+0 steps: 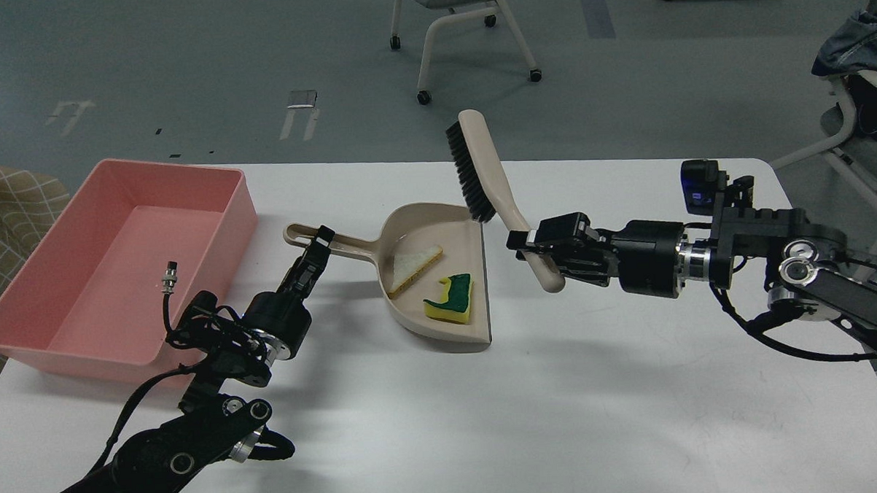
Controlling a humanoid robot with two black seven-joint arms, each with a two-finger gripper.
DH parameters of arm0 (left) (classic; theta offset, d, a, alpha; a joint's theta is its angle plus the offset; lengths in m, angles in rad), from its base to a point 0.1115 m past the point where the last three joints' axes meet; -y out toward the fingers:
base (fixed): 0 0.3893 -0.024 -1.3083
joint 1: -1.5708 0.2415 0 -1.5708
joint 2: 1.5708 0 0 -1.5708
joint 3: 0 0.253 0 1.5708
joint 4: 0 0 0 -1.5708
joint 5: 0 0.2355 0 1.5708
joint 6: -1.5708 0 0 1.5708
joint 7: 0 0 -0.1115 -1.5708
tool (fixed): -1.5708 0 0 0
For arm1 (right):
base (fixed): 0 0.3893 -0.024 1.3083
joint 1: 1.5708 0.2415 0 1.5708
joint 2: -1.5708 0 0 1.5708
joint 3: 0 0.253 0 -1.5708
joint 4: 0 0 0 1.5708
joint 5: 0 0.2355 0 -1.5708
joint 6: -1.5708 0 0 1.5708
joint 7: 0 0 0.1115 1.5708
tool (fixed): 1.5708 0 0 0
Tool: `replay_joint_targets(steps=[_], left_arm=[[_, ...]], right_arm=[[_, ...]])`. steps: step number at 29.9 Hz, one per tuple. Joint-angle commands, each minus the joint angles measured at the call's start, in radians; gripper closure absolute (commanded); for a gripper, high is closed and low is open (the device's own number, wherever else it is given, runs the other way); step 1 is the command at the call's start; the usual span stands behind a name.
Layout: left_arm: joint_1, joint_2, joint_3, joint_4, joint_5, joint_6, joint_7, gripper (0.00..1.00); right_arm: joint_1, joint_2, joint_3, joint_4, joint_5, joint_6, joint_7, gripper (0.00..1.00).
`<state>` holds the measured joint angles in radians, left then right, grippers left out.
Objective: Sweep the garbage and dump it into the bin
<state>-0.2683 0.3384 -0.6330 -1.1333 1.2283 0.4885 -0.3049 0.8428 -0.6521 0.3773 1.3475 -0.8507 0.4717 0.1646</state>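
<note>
The beige dustpan (445,235) lies on the white table with both garbage pieces inside: the white bread-like slice (414,264) and the yellow sponge with green backing (453,298). My left gripper (320,245) is shut on the dustpan's handle (336,243). My right gripper (537,244) is shut on the handle of the beige brush (493,182) and holds it up, right of the dustpan, black bristles facing left. The pink bin (118,265) stands at the table's left, with no garbage in it.
The table (633,386) runs from the bin to a rounded right edge. Chairs stand on the floor behind (467,26) and at the right (857,108). A checked cloth (7,210) lies beyond the table's left edge. A loose cable plug (170,278) rises from my left arm.
</note>
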Motion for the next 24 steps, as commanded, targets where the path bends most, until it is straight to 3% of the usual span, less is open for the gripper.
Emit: replay_joint_targets(steps=[1,6,16,24], left_arm=[[0.001,-0.010,-0.007,-0.005,-0.047,-0.002,-0.003,1.00],[0.001,-0.022,-0.011,-0.005,-0.164,-0.008,-0.005,1.00],[0.000,-0.013,-0.063,-0.037,-0.268,-0.048,-0.005,1.00],[-0.006,0.123,-0.123,-0.163,-0.342,-0.097,0.024,1.00]], right_arm=[[-0.005,-0.095,0.014,0.013,-0.001,0.002,-0.005,0.92],[-0.021,-0.207,0.025,0.013,-0.001,0.004,-0.004,0.91],[-0.151,-0.307,0.017,-0.024,-0.014,0.011,-0.002,0.90],[-0.206,-0.307,0.015,-0.021,-0.027,0.010,-0.002,0.90]])
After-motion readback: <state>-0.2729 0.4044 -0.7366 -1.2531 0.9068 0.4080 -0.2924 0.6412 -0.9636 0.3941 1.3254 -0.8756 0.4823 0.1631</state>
